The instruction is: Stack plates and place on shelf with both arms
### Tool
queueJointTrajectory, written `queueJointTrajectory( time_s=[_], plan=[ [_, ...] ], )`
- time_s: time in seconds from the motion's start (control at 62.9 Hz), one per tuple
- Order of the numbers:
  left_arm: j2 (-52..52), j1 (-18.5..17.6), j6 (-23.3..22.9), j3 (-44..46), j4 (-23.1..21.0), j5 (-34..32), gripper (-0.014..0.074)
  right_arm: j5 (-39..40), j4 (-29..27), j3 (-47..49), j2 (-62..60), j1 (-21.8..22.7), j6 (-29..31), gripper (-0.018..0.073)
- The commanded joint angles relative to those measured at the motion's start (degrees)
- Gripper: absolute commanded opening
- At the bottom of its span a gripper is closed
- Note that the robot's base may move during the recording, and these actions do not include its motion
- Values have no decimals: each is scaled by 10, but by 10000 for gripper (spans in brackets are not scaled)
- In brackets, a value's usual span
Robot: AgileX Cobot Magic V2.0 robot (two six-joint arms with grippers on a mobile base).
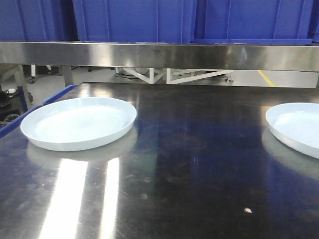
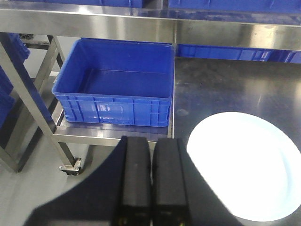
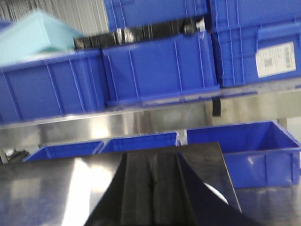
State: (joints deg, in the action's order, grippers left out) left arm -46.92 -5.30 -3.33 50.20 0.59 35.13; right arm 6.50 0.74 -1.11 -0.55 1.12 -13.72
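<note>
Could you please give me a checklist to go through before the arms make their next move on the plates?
1. Left plate and right plate flat on the table, apart, unstacked: ok.
2. Plates empty where visible: ok.
3. Left gripper open for a grasp: not ok, fingers together, holding nothing.
4. Right gripper open: not ok, looks shut; view blurred.
5. Left gripper near the left plate: ok, plate just beside it.
6. Free room on the shelf: cannot tell; blue crates fill what shows.
</note>
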Motion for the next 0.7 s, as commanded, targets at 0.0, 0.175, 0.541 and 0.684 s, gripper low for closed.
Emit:
queueJointTrajectory(
  time_s=[0.0,0.175,0.541,0.684],
  plan=[
    [1,-4,0,17,-6,-42,87,9,-2,45,-13,3,-6,53],
    [1,-8,0,17,-6,-42,87,-104,15,123,48,3,-5,53],
    [1,-34,0,17,-6,-47,87,-178,34,320,337,3,-5,53],
    [1,-34,0,17,-6,-46,87,-138,34,341,382,3,-5,53]
  ],
)
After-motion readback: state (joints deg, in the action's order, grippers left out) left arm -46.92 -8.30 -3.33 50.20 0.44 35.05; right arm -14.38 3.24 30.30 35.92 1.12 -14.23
